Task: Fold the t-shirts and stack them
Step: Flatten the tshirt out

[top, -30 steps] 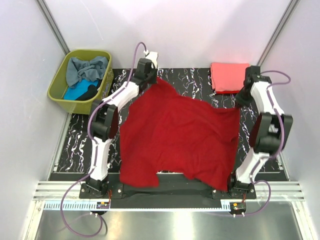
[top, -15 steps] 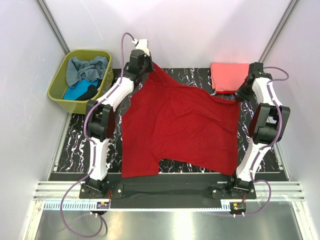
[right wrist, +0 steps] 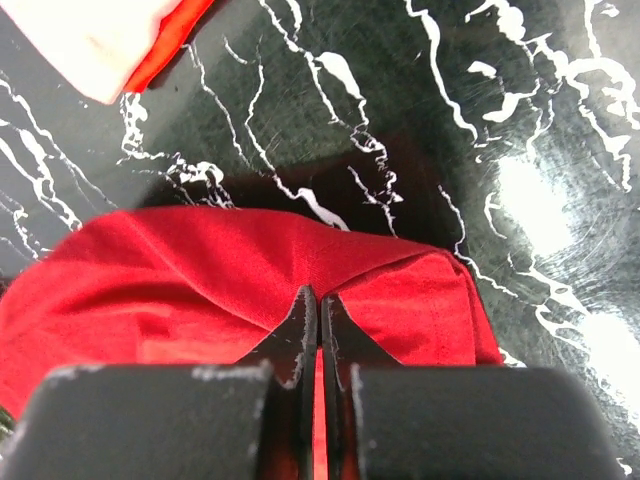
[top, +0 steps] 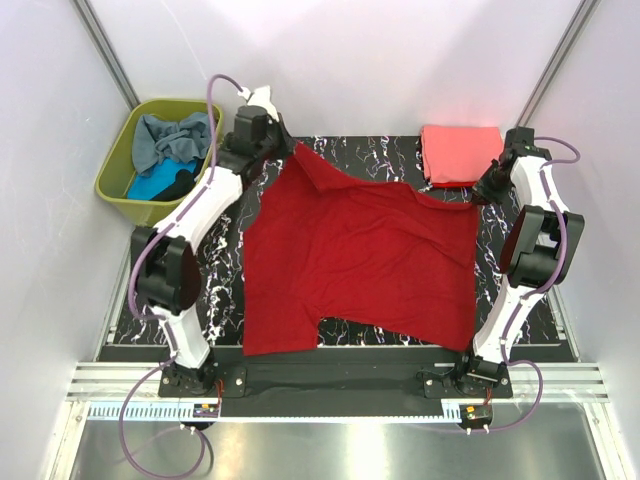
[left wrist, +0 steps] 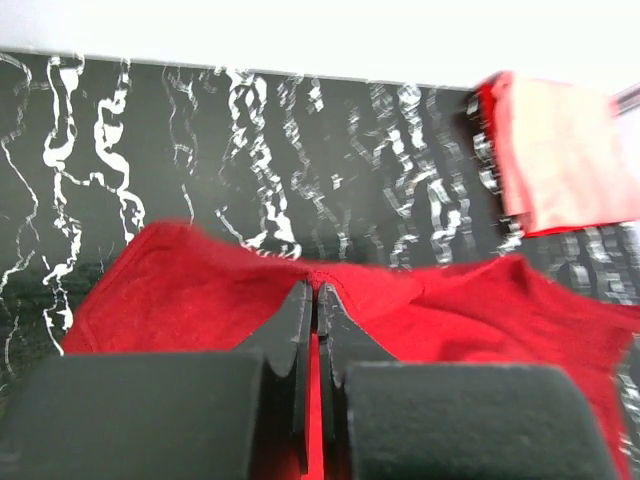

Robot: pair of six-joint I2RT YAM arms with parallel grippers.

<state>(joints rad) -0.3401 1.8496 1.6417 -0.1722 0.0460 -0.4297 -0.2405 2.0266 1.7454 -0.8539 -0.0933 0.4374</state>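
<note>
A large dark red t-shirt [top: 360, 255] lies spread over the black marbled table [top: 160, 280]. My left gripper [top: 290, 150] is shut on its far left corner [left wrist: 316, 275], my right gripper [top: 478, 195] is shut on its far right corner [right wrist: 318, 290]. In both wrist views the jaws pinch red cloth between them, just above the tabletop. A folded coral-pink t-shirt [top: 458, 153] lies at the far right of the table, also in the left wrist view [left wrist: 560, 150]. Grey-blue [top: 165, 138], turquoise [top: 148, 184] and black [top: 180, 183] t-shirts sit crumpled in the basket.
The olive-green plastic basket [top: 115, 170] stands off the table's far left corner. White walls with metal posts enclose the table on three sides. A metal rail [top: 330, 385] runs along the near edge by the arm bases.
Both arms have carried the red t-shirt's far edge away from the bases and apart. The cloth has gone from wrinkled to lying stretched flat.
</note>
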